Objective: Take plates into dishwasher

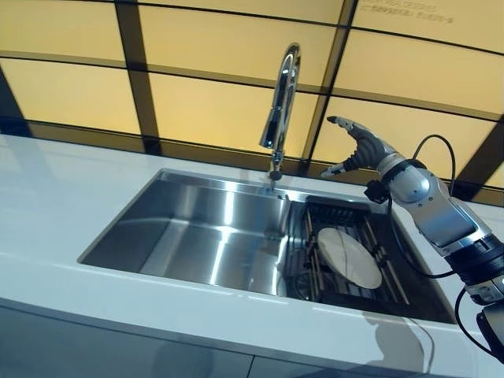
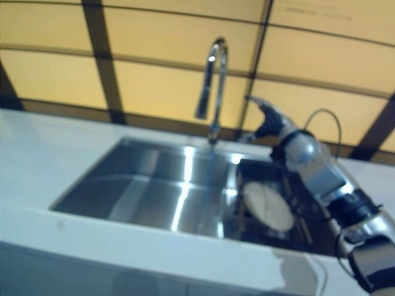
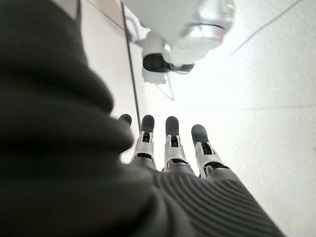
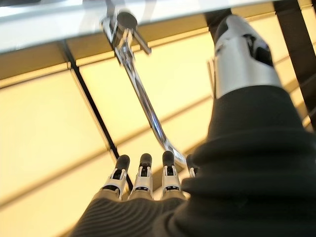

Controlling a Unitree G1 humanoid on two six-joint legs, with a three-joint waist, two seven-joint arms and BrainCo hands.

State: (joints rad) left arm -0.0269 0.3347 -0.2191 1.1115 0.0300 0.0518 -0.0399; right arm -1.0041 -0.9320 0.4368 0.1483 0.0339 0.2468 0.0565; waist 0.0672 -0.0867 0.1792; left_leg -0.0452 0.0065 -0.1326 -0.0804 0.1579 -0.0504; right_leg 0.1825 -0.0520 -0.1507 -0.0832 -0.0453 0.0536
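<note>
A round white plate (image 1: 349, 257) leans in the dark dish rack (image 1: 346, 216) that fills the right compartment of the steel sink (image 1: 197, 228). My right hand (image 1: 358, 148) is raised above the rack's far edge, near the wall, with its fingers straight and open and nothing in it. It is well above the plate and apart from it. In the right wrist view the fingers (image 4: 143, 173) point toward the faucet (image 4: 133, 64). My left hand (image 3: 168, 148) shows only in its own wrist view, hanging open over the floor, empty.
A tall chrome faucet (image 1: 281, 106) stands behind the sink's divider, just left of my right hand. White counter (image 1: 55, 197) surrounds the sink. Yellow wall panels with dark strips (image 1: 142, 87) rise behind. The left sink basin holds nothing.
</note>
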